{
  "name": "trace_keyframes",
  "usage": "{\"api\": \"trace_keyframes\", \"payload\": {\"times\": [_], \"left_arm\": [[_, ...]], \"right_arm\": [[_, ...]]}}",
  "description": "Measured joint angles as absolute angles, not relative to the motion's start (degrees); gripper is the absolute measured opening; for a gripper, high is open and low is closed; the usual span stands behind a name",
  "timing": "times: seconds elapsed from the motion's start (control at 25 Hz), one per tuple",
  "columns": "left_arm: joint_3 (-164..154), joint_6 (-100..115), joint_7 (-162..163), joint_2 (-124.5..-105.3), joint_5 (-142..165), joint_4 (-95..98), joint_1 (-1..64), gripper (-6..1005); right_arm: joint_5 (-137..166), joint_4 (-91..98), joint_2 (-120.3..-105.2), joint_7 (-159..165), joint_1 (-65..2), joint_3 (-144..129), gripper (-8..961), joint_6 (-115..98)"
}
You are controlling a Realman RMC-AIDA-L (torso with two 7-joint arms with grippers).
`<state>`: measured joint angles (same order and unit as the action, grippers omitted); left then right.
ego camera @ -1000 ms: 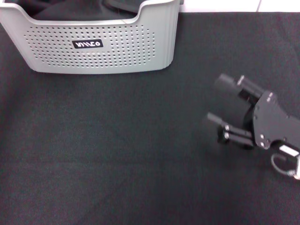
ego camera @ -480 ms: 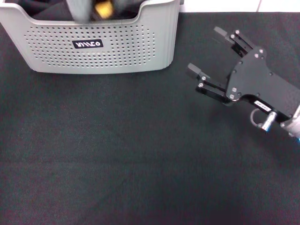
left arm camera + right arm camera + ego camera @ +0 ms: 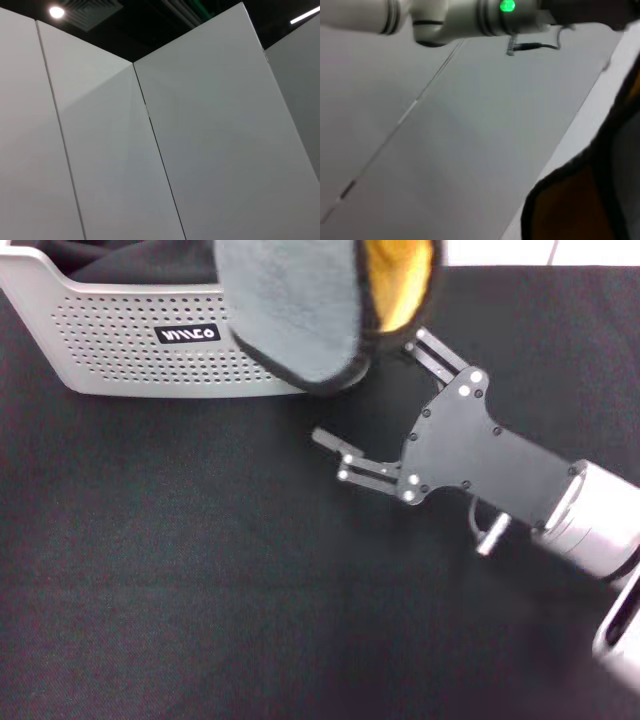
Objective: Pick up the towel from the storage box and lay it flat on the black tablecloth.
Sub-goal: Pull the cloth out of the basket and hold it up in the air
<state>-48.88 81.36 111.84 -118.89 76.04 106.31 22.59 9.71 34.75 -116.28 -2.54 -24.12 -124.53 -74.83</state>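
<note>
The box (image 3: 130, 345) stands at the far left of the tablecloth (image 3: 200, 580), its holed front wall and black logo label toward the camera; inside it, behind the dipped rim, lies a dark cloth (image 3: 130, 258), and nothing more of its contents can be made out. The towel (image 3: 300, 305) is up out of the box, hanging in the air over the box's right end and covering that corner in the head view. Its grey face is turned toward the camera, with the yellow-orange face showing in a fold along its right side, and a black trim runs round the lower edge. It hangs with its long axis roughly up and down, the rounded lower end low over the tablecloth just in front of the box; what holds its top is out of the frame. The right gripper (image 3: 365, 405) reaches in from the lower right, its two fingers spread wide and holding nothing; one finger (image 3: 430, 350) lies at the towel's lower right edge, though contact cannot be judged, and the other is clear of it, just below and to the right of the lower end. The right wrist view shows the towel's black-trimmed orange edge close by. The left gripper is not seen; its wrist view shows only wall panels (image 3: 150, 150) and a dark ceiling with lights.
</note>
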Motion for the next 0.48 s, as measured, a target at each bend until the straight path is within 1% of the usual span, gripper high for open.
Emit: {"api": "trace_keyframes", "payload": {"times": [0.2, 0.48], "left_arm": [[-48.8, 81.4, 112.8, -119.23, 75.8, 108.2, 22.5, 15], [-48.9, 81.4, 113.7, -119.52, 75.6, 109.8, 22.4, 15]], "right_arm": [[-6.5, 38.1, -116.27, -23.2, -22.0, -137.9, 841, -73.4], [-23.9, 40.0, -116.26, -44.6, -21.7, -148.4, 839, -73.3]]}}
